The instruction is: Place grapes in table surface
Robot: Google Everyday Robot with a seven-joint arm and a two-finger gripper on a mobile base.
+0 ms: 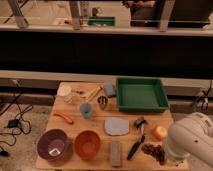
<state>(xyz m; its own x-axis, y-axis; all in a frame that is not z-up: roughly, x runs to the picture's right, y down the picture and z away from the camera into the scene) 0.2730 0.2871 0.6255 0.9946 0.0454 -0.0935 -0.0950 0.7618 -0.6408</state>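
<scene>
The tool point(172, 159) sits at the bench's point(95, 122) near right corner beneath the rounded white arm housing; its opening state cannot be determined. One knobbly bunch of dark grapes point(153, 151) hangs from the tool above the plank-grained wooden bench, near one smooth orange fruit point(159, 132) and one long black brush point(136, 141).

Robot lab or test space. Wooden table surface point(95, 132) staged with bowls, green tray point(141, 94), props. Speckled floor, loose cables point(14, 112) at 9 o'clock. Dark glass partition wall at 12 o'clock, metal framing behind. White robot arm at 4 o'clock, gripper point(172, 159) low by table edge.
</scene>
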